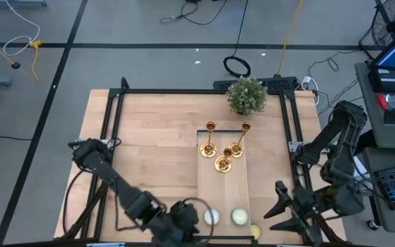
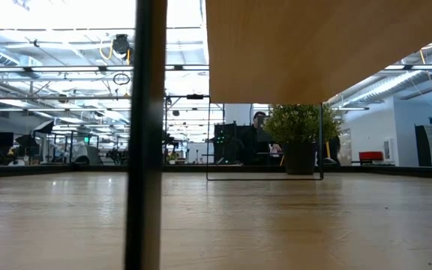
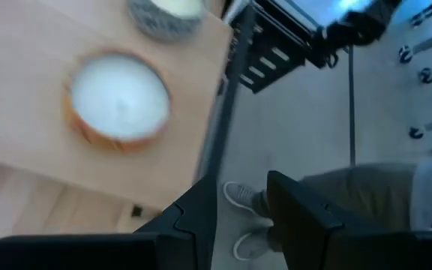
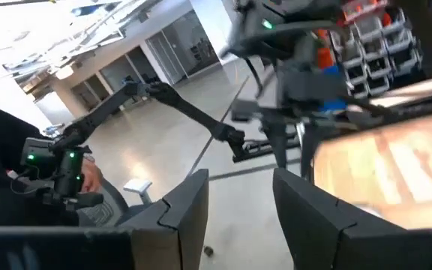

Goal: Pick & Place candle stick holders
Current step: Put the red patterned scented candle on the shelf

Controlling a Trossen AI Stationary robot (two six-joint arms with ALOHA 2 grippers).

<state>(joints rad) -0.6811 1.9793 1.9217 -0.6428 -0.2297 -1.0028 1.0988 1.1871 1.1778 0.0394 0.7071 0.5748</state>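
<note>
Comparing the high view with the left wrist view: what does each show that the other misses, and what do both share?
Only the high view shows the three candle stick holders and the potted plant. Only the left wrist view shows a person's shoes on the floor past the table edge, between the left gripper's empty, parted fingers. Both show the right gripper and the round candles on the light board.

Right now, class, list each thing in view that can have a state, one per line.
candle stick holders: three, upright, grouped on the raised board
raised board: standing above the table on thin legs
candles: resting on the board's near end
left gripper: open, empty
right gripper: open, empty
</note>
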